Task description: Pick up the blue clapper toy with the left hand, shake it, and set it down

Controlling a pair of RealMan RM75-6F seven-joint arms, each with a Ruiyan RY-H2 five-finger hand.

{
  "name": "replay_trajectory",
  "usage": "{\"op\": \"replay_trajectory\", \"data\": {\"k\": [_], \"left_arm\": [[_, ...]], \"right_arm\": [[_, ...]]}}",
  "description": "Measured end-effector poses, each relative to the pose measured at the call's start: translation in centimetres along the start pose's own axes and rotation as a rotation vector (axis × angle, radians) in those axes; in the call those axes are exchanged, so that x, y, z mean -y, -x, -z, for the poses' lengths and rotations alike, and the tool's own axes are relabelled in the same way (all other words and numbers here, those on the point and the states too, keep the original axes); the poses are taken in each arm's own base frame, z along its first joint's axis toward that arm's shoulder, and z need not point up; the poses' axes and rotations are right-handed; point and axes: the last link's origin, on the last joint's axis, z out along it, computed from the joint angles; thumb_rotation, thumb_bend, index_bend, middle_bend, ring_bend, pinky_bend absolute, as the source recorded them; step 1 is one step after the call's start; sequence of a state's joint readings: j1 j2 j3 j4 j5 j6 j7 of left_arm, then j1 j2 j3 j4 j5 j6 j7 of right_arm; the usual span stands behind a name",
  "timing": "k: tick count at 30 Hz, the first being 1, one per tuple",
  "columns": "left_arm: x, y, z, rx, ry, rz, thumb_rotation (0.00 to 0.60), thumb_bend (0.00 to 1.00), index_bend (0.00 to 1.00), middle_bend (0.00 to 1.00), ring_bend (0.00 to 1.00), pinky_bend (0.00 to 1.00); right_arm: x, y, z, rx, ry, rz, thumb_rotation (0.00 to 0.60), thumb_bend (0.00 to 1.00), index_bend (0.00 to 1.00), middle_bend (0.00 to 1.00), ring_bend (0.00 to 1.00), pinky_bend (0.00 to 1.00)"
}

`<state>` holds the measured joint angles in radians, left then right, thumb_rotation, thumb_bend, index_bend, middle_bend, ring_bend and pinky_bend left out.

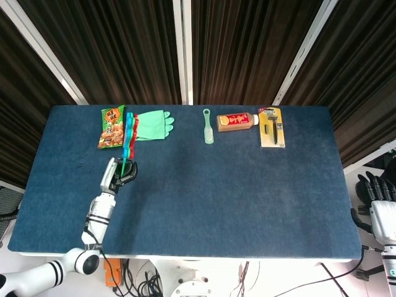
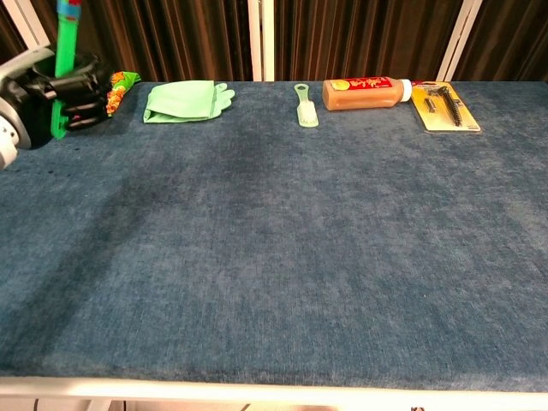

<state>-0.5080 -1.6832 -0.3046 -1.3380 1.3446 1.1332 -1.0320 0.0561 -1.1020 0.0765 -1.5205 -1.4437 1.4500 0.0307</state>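
Note:
My left hand point(image 1: 117, 176) point(image 2: 53, 94) grips the green handle of the blue clapper toy point(image 1: 129, 137). The toy stands upright, lifted off the table, and shows edge-on in the head view with its blue and red layers pointing toward the back. In the chest view only the green handle point(image 2: 63, 60) shows; the toy's top is cut off by the frame. My right hand point(image 1: 377, 193) hangs off the table's right side, fingers apart, holding nothing.
Along the back of the blue table point(image 1: 235, 185) lie a snack packet point(image 1: 112, 126), a green glove point(image 1: 152, 124), a small green brush point(image 1: 208, 127), a brown bottle point(image 1: 236, 121) and a carded razor point(image 1: 271, 127).

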Motion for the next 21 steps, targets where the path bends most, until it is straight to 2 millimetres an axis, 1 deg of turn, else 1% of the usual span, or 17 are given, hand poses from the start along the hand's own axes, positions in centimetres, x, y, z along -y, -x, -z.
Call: {"op": "replay_trajectory", "data": {"k": [2, 4, 7, 10, 13, 17, 21], "left_arm": [[-0.2, -0.2, 0.0, 0.019, 0.017, 0.046, 0.6, 0.64, 1.0, 1.0, 1.0, 1.0], [-0.3, -0.3, 0.0, 0.039, 0.029, 0.043, 0.6, 0.64, 1.0, 1.0, 1.0, 1.0], [-0.3, -0.4, 0.0, 0.079, 0.048, -0.056, 0.6, 0.64, 1.0, 1.0, 1.0, 1.0], [-0.1, -0.5, 0.0, 0.128, 0.065, -0.26, 0.6, 0.64, 1.0, 1.0, 1.0, 1.0], [0.2, -0.4, 0.1, 0.179, 0.085, -0.557, 0.6, 0.64, 1.0, 1.0, 1.0, 1.0], [0.7, -0.4, 0.2, 0.249, 0.139, -1.034, 0.6, 0.65, 1.0, 1.0, 1.0, 1.0], [0.9, -0.4, 0.4, 0.292, 0.197, -1.365, 0.6, 0.65, 1.0, 1.0, 1.0, 1.0]], "right_arm": [[0.0, 0.0, 0.0, 0.002, -0.001, 0.0, 0.6, 0.3, 0.0, 0.0, 0.0, 0.0], [0.1, 0.0, 0.0, 0.002, -0.003, 0.001, 0.6, 0.3, 0.0, 0.0, 0.0, 0.0], [0.1, 0.0, 0.1, -0.001, -0.003, 0.003, 0.6, 0.3, 0.0, 0.0, 0.0, 0.0], [0.0, -0.1, 0.1, -0.002, 0.0, 0.001, 0.6, 0.3, 0.0, 0.0, 0.0, 0.0], [-0.1, 0.0, 0.2, 0.002, 0.002, 0.001, 0.6, 0.3, 0.0, 0.0, 0.0, 0.0], [-0.1, 0.0, 0.1, 0.0, 0.003, 0.003, 0.6, 0.3, 0.0, 0.0, 0.0, 0.0], [-0.1, 0.0, 0.1, 0.0, 0.005, 0.002, 0.6, 0.31, 0.0, 0.0, 0.0, 0.0]]}}
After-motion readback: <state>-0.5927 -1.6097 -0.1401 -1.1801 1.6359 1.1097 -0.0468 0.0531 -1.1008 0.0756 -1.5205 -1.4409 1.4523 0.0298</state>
